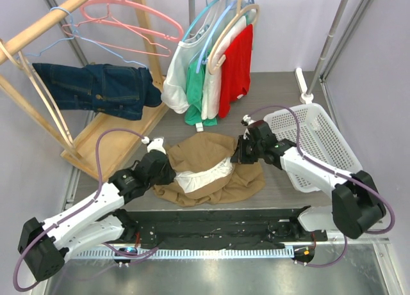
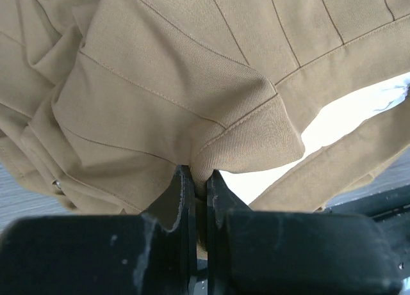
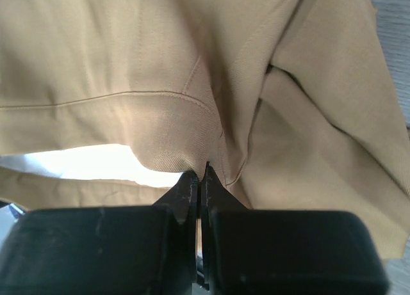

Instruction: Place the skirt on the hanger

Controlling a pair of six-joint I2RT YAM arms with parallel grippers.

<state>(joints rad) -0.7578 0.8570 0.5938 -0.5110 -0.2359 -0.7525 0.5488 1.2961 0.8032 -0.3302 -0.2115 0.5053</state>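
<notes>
Black padding (image 1: pixel 211 228) runs along the bench's near edge, between the two arm bases. Just beyond it, at the middle of the bench, rests the tan twill skirt (image 1: pixel 214 151). It is crumpled into a rounded heap, with its waist opening turned toward the near edge and the white lining (image 1: pixel 204 177) showing inside.

The left fingers (image 1: pixel 168 172) grip the waistband at the heap's left side. The left wrist view shows them drawn narrow with a fold of tan cloth pinched between them. The right fingers (image 1: pixel 237 155) grip the waistband on the heap's right side. In the right wrist view they are likewise nearly together, with cloth caught at their tips.

A white plastic mesh basket (image 1: pixel 320 138) sits tilted near the right edge, partly under the right arm. At the far left corner stands a slanted wooden rack (image 1: pixel 38 26), with a dark blue denim garment (image 1: pixel 96 90) draped over it. Pink wire hangers (image 1: pixel 128 16) hang from its top bar, well apart from the skirt. At the far edge, white, green and red tops (image 1: pixel 221 71) hang together on their own hangers.
</notes>
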